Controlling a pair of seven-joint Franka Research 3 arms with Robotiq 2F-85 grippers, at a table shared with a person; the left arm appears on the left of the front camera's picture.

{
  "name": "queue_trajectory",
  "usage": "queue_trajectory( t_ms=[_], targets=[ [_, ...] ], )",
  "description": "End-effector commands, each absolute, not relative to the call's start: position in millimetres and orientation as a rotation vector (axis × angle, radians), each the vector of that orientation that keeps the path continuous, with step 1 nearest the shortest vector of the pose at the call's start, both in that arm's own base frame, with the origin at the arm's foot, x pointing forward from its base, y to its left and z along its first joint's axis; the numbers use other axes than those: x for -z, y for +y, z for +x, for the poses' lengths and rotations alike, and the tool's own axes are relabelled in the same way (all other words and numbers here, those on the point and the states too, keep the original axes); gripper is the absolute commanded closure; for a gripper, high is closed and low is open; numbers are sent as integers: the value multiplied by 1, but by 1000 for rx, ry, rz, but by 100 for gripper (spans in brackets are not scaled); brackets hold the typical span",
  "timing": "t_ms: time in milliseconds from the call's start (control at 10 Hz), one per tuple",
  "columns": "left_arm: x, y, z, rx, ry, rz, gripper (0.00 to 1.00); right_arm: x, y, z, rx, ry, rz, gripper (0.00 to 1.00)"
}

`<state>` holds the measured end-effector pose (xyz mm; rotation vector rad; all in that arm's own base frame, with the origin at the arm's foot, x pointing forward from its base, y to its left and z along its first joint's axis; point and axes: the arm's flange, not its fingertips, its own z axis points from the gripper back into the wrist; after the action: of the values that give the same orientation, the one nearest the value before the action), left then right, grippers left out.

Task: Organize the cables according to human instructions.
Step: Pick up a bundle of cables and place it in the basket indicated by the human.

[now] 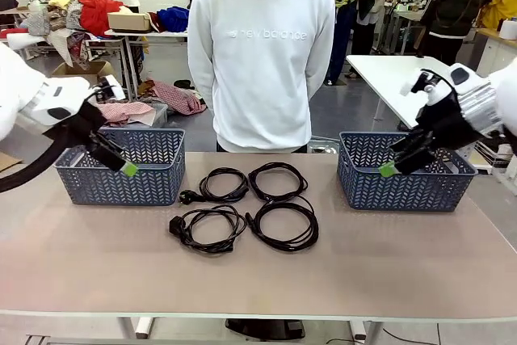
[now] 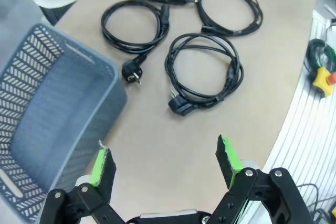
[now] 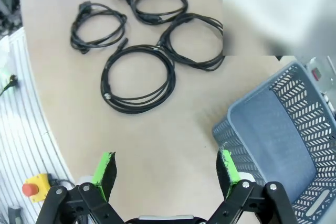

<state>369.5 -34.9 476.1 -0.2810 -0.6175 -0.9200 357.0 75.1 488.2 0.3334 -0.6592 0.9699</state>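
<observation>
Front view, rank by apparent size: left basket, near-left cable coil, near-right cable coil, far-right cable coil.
1. left basket
2. near-left cable coil and near-right cable coil: look alike, no ranking
3. far-right cable coil: looks slightly smaller, but lies farther from the camera, so unsure

Grey floor (image 1: pixel 343 107), white table (image 1: pixel 388 70) (clothes (image 1: pixel 101 10) behind)
</observation>
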Motion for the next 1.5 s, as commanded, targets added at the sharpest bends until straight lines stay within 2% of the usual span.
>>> queue_trajectory(
  t_ms=[0,200,300,1400],
  targets=[
    [-457,-22,355,944,-603,-316,0,-466,61,340,-1009,-672,386,0],
    [-473,-27,369,928,-608,-296,0,-465,59,344,-997,-669,403,0],
    [-473,-27,369,928,-608,-296,0,-485,65,356,-989,-659,374,0],
    [-473,-27,369,928,-608,-296,0,-485,65,356,-989,-659,374,0]
  ],
)
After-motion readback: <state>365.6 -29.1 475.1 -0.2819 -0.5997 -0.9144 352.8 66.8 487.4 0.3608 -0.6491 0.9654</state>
